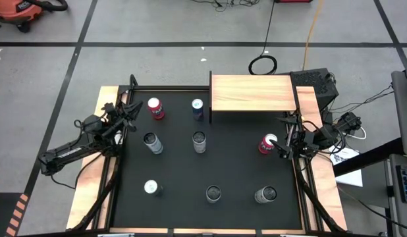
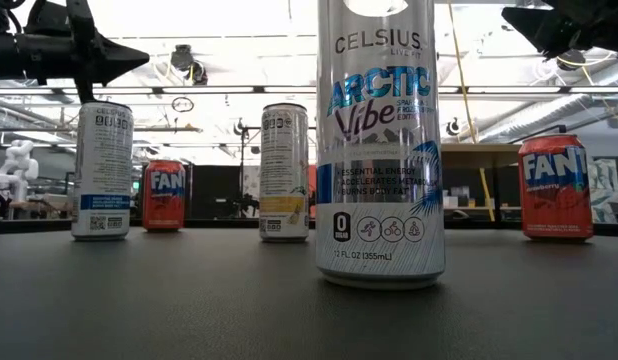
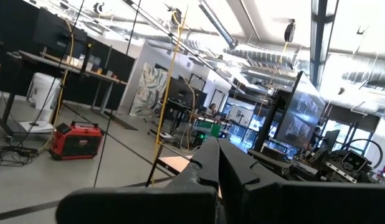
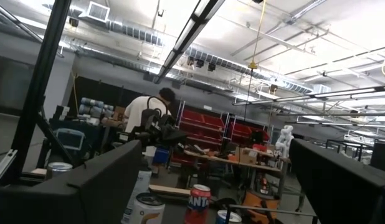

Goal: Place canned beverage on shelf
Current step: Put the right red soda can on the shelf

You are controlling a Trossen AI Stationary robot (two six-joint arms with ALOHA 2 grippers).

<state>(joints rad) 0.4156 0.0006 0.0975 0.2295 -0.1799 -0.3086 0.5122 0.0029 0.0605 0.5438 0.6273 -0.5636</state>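
- Right gripper [image 1: 281,140] fingers wide open, empty, raised well above red can [image 1: 267,143] height
- Best to straddle it squarely before closing
- Shelf [image 1: 252,93] near
- Left gripper [image 1: 129,117] fingers shut, empty

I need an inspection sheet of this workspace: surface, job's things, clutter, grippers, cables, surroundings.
Surface: black tabletop mat, wooden border.
Job's things: light wooden rectangular shelf, top bare; eight upright cans on the mat, including a red Fanta can well lower than the right gripper.
Clutter: nothing seen.
Grippers: left gripper at the mat's left edge, jaws shut, empty; right gripper at the right edge, jaws open, empty.
Cables: black coiled cable on the floor.
Surroundings: red shop vacuum; a person at benches.
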